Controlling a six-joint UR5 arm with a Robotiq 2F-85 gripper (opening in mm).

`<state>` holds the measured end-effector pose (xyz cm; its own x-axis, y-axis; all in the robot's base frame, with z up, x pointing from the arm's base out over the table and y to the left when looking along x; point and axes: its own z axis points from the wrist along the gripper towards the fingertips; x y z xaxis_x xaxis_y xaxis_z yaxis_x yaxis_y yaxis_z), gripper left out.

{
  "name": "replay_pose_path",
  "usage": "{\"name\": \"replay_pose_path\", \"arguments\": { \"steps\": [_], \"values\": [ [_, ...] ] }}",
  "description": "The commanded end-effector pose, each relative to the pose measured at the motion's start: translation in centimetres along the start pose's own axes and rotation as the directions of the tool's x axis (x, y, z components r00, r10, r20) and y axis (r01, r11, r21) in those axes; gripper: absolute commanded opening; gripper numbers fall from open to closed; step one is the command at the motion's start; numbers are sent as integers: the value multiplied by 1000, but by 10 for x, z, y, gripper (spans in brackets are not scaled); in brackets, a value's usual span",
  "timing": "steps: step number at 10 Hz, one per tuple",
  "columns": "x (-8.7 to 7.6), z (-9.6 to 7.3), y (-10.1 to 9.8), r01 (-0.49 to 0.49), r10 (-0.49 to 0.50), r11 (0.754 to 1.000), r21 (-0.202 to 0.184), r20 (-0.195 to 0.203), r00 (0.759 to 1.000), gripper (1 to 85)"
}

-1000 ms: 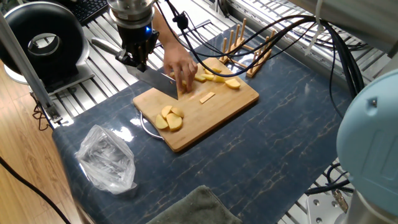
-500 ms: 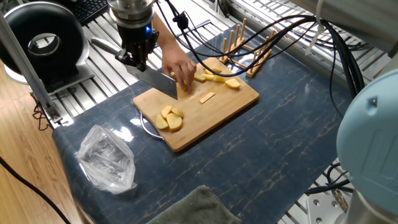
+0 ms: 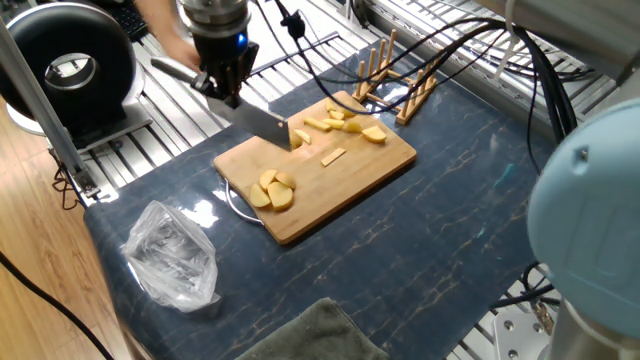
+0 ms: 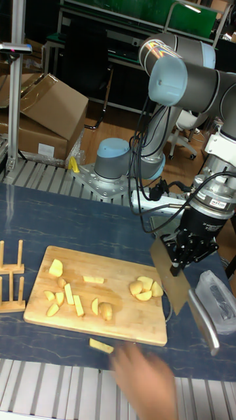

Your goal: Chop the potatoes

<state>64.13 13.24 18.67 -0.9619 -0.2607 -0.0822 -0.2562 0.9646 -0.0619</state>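
A bamboo board carries the potatoes: a pile of rounded slices at one end, and wedges and sticks at the other. One stick lies alone mid-board. In the tall fixed view another stick lies just off the board's near edge. My gripper is shut on a knife's blade. The knife's blade hangs over the board's end, beside the slice pile, and does not touch any potato.
A person's blurred hand hovers off the board. A crumpled plastic bag lies beyond the board's end. A wooden rack stands at the other end. A grey-green cloth and a black round device sit nearby.
The person's hand has left the board and pulled back behind my gripper, uncovering a potato piece by the blade. My gripper and knife have barely moved.
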Motion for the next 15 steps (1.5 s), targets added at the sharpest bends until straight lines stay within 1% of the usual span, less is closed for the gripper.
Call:
{"name": "replay_pose_path", "arguments": {
  "steps": [1,2,3,4,5,6,8,9,10,11,12,13,14,15],
  "values": [
    [-5,-6,-35,10,-10,1000,0,-37,999,10],
    [-14,1,-42,9,-11,999,-45,-45,999,10],
    [-22,10,-55,22,-25,998,-56,-57,998,10],
    [-35,25,-70,35,-37,998,-47,-40,998,10],
    [-45,36,-86,47,-47,999,-21,-23,999,10],
    [-46,40,-98,56,-56,998,-3,-25,998,10],
    [-40,41,-100,39,-41,998,-56,-29,999,10],
    [-37,48,-105,42,-44,997,-58,-29,999,10],
    [-32,53,-104,32,-33,997,-71,-27,999,10],
    [-26,58,-99,-9,6,996,-85,-39,999,10],
    [-18,64,-97,-33,28,996,-88,-56,998,10],
    [-13,70,-94,-56,52,994,-96,-43,998,10],
    [-11,72,-91,-89,85,990,-105,-43,995,10],
    [-9,71,-87,-97,92,989,-112,-50,994,10]
  ]
}}
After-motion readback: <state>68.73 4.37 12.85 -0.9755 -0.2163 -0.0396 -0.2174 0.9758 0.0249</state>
